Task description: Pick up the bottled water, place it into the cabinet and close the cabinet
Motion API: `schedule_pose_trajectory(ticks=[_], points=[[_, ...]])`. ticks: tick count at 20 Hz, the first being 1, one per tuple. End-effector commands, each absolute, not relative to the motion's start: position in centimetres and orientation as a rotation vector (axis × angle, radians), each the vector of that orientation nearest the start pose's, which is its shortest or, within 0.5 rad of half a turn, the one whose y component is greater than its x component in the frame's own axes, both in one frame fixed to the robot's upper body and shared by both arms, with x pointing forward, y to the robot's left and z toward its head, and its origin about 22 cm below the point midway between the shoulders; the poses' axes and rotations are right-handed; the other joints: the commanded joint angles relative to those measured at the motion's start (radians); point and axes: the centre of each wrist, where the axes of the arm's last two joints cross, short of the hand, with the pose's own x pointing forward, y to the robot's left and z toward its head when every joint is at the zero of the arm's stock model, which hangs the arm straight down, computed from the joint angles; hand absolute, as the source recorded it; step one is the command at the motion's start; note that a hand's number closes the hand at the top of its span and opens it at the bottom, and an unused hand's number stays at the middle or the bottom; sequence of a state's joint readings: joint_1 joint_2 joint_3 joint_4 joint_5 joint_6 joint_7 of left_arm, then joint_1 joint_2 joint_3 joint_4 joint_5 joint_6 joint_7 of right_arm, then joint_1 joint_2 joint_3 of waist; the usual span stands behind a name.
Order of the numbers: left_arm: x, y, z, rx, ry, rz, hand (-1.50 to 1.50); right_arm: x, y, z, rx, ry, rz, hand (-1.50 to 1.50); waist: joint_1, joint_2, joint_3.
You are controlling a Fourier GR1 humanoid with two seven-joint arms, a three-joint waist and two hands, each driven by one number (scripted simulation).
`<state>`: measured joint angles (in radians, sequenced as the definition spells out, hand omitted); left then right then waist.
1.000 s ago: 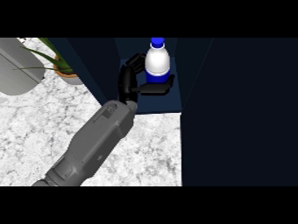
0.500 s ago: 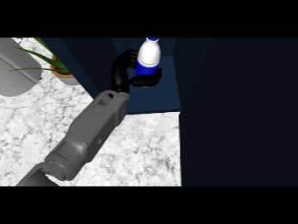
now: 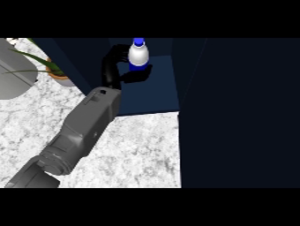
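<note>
The water bottle (image 3: 138, 55), white with a blue cap and blue band, stands upright inside the dark blue cabinet (image 3: 149, 95), near the top of the view. My left hand (image 3: 110, 70) reaches in from the lower left and is shut on the bottle: fingers curl round its left and far side, the thumb sits under its near side. I cannot tell if the bottle rests on the cabinet floor. The cabinet door (image 3: 244, 110) stands open, filling the right side. My right hand does not show.
A potted plant (image 3: 55, 73) with long green leaves stands just left of the cabinet. A large pale grey rounded object (image 3: 6, 70) sits at the upper left. The marbled white counter (image 3: 133, 150) runs in front of the cabinet.
My left hand has carried the bottle deeper into the cabinet, up and slightly left in the view. The forearm has stretched out after it.
</note>
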<state>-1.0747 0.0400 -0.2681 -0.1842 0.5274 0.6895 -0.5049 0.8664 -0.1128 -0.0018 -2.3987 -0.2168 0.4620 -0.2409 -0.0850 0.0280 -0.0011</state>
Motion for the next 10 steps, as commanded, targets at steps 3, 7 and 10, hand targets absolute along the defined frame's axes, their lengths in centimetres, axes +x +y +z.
schedule_pose_trajectory(ticks=[3,7,10], points=[[42.7,11.6,2.0,0.621,-1.692,-0.02,-1.5,5.1,-27.1,10.7,0.247,-1.881,0.154,-1.5,-0.005,0.01,-0.001],[43.1,11.4,2.7,0.649,-1.691,-0.014,-1.5,4.7,-27.4,10.4,0.265,-1.869,0.173,-1.5,-0.023,0.011,-0.001],[43.5,12.2,3.3,0.548,-1.716,0.004,-1.5,4.4,-27.6,10.4,0.289,-1.862,0.167,-1.5,-0.021,0.011,-0.002]])
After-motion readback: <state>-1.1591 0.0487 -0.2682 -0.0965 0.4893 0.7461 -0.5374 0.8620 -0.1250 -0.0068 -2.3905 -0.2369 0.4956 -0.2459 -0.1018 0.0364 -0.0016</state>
